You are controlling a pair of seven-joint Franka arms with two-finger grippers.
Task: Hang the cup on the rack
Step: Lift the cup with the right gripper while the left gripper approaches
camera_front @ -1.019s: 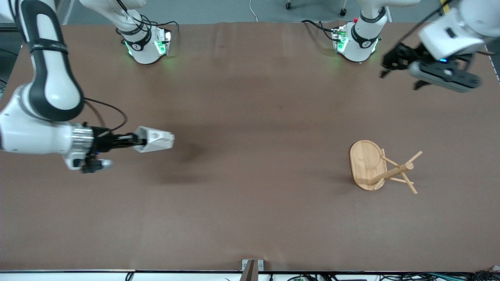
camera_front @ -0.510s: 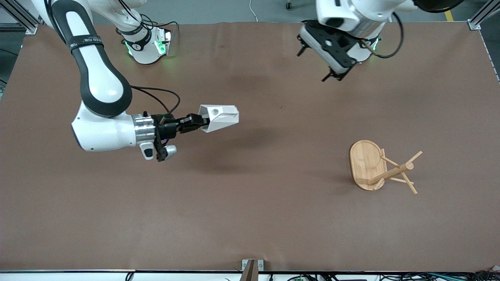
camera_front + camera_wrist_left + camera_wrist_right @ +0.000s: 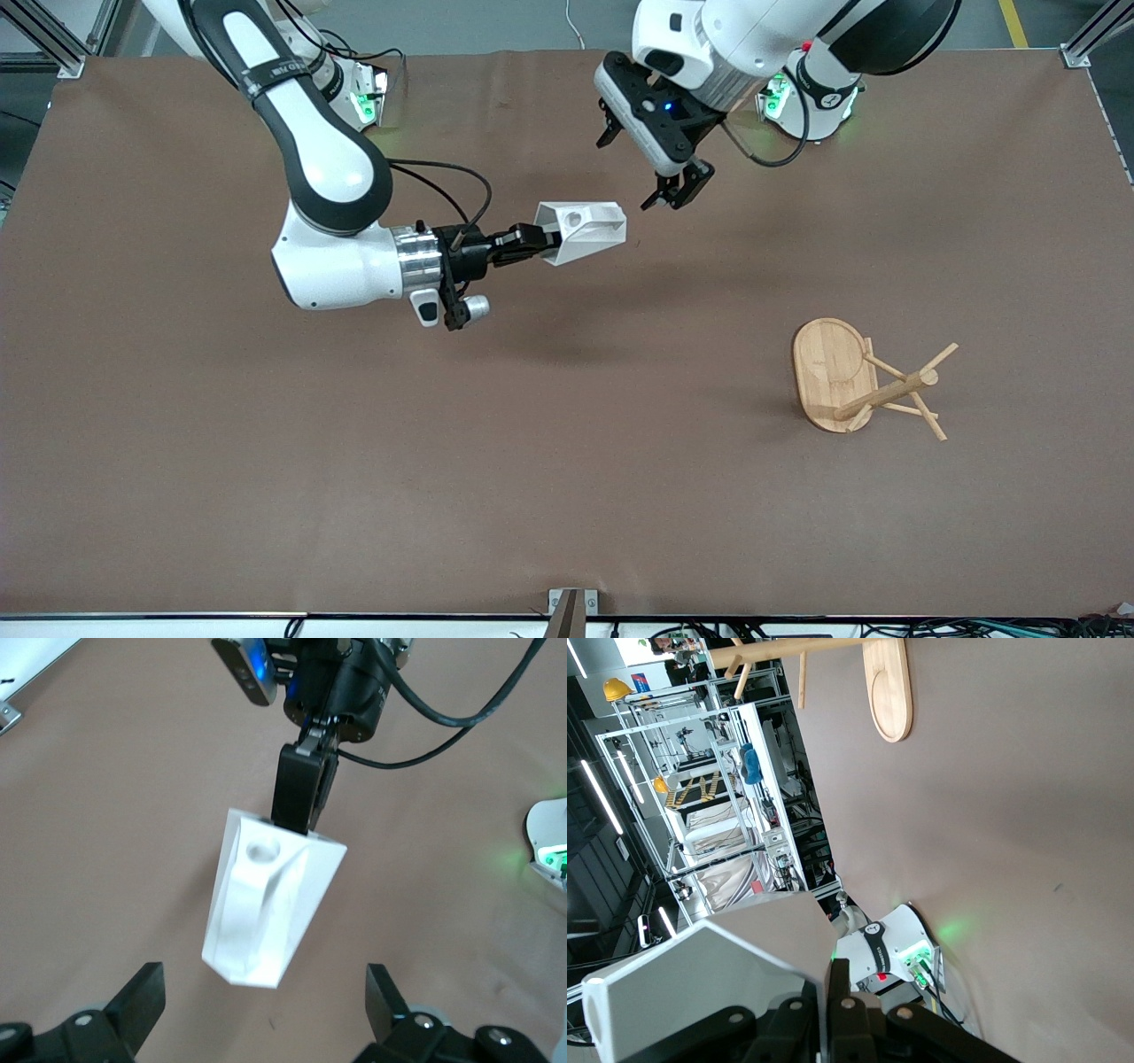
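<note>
My right gripper point(image 3: 542, 241) is shut on the rim wall of the white faceted cup point(image 3: 582, 230) and holds it on its side in the air over the middle of the table. The cup's pierced tab point(image 3: 262, 850) faces up, and its narrow end point(image 3: 244, 966) points at my left gripper point(image 3: 631, 173). That gripper hangs open close to the cup, its fingers point(image 3: 142, 1001) wide apart on either side of the narrow end without touching it. The wooden rack point(image 3: 864, 385) stands upright on its oval base point(image 3: 888, 687) toward the left arm's end of the table, nearer the front camera.
Both arm bases point(image 3: 341, 93) point(image 3: 811, 97) stand along the table edge farthest from the front camera. A small metal bracket point(image 3: 571, 607) sits at the nearest table edge. Brown table surface point(image 3: 532, 461) lies bare around the rack.
My right arm has carried the cup from its own end of the table toward the middle. My left arm has swung in from its end and now hangs open beside the cup.
</note>
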